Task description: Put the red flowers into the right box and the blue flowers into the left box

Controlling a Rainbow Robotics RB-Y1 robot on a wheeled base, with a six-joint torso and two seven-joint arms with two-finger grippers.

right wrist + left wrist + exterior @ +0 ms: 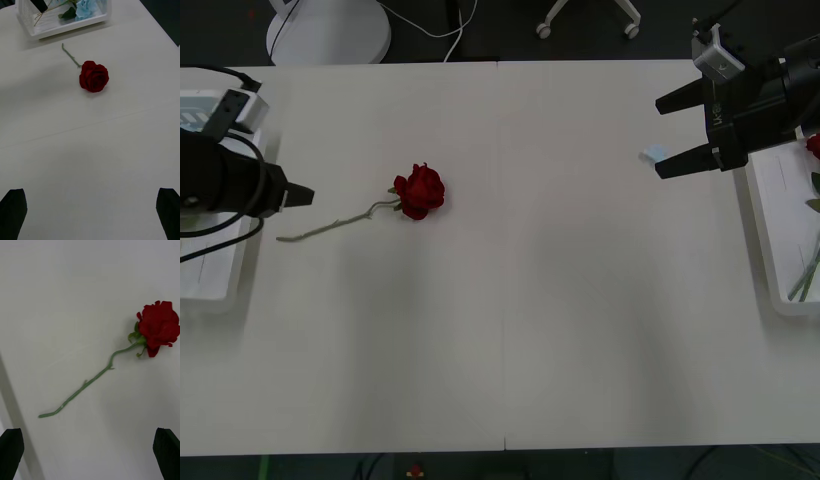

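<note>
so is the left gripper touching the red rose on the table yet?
Apart. In the left wrist view the open left gripper sits short of the red rose, with bare table between its fingertips and the stem end. The front view shows the same gap.

You have bare table (560, 330) all around the lone red rose (419, 191); only its stem (330, 226) trails left toward the left gripper (298, 196).

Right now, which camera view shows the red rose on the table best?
The left wrist view: the rose appears close, its whole stem visible from cut end to bloom. The front view shows it small, left of the table's middle. The right wrist view shows it farther off, bloom facing the camera.
</note>
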